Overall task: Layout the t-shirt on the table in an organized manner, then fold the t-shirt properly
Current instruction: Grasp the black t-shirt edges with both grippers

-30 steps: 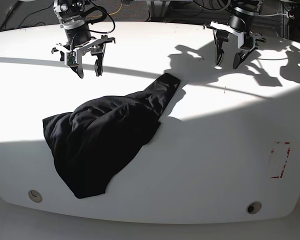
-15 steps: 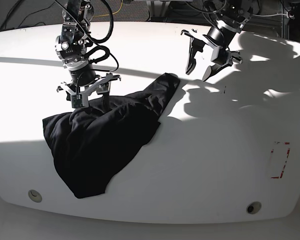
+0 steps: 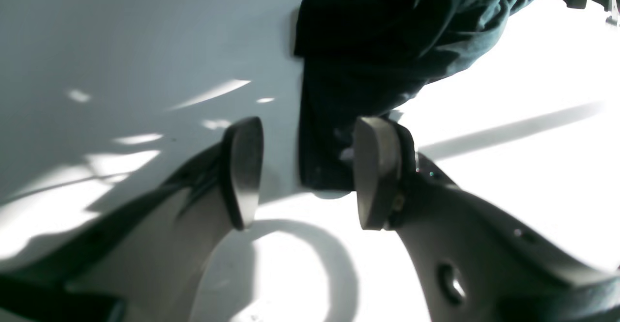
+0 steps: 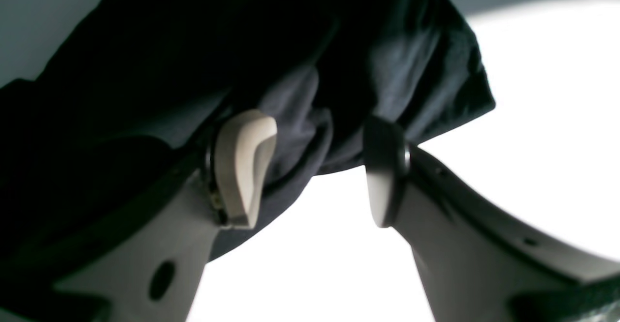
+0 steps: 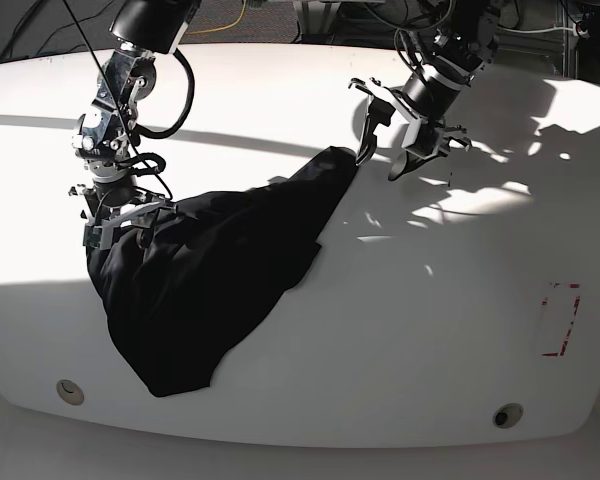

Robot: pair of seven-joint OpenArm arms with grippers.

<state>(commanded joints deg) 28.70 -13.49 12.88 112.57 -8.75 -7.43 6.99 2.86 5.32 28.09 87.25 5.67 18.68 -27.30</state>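
The black t-shirt lies crumpled on the left half of the white table, with one narrow tip reaching up to the right. My left gripper is open at that tip. In the left wrist view the t-shirt corner lies between the spread fingers of the left gripper. My right gripper is down on the shirt's left end. In the right wrist view the right gripper is open, with folds of the t-shirt bunched between its fingers and one fingertip over the cloth.
A red dashed rectangle mark sits near the table's right edge. Two small round holes lie along the front edge. Cables and metal frames stand beyond the far edge.
Both arms have come down from the far side. The right gripper moved down and left onto the shirt's left end. The left gripper moved left and down to the shirt's upper tip.
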